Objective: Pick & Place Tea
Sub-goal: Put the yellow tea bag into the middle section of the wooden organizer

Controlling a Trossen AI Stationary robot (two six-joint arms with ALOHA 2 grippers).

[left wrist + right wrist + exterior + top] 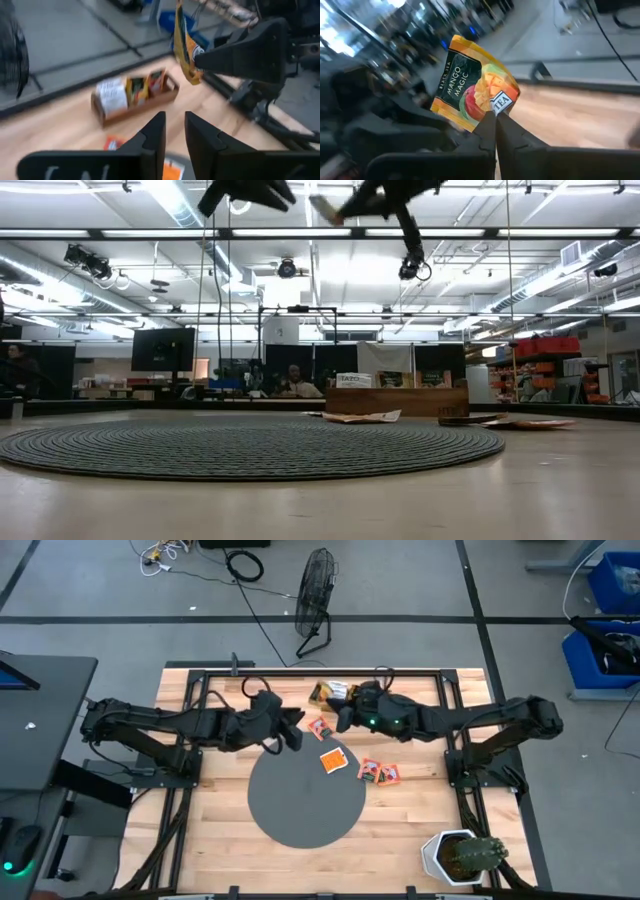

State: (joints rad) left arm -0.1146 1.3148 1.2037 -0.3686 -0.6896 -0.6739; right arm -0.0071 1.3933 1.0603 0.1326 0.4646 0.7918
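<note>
The grey disc point(300, 805) lies in the middle of the table. One orange tea packet point(333, 761) lies flat on the disc's far right part. Another packet point(320, 727) lies on the wood beyond it. Two more packets point(378, 773) lie to the right of the disc. My right gripper point(342, 720) point(496, 117) hovers above the table beyond the disc, shut on an orange and yellow tea packet point(470, 85) point(184, 45). My left gripper point(293, 737) point(175, 132) hovers over the disc's far edge, open by a narrow gap and holding nothing. My right gripper pinches the tea packet by one corner point(496, 104) between its two fingertips. The packet is lifted clear of the table. It stands out beyond the fingertips, with its printed face toward the wrist camera.
A wooden box point(333, 693) point(135, 95) holding more packets stands near the table's far edge. A potted cactus point(465, 855) stands at the near right corner. Black frame rails point(200, 690) run along the table's sides. Bare wood lies left of the disc.
</note>
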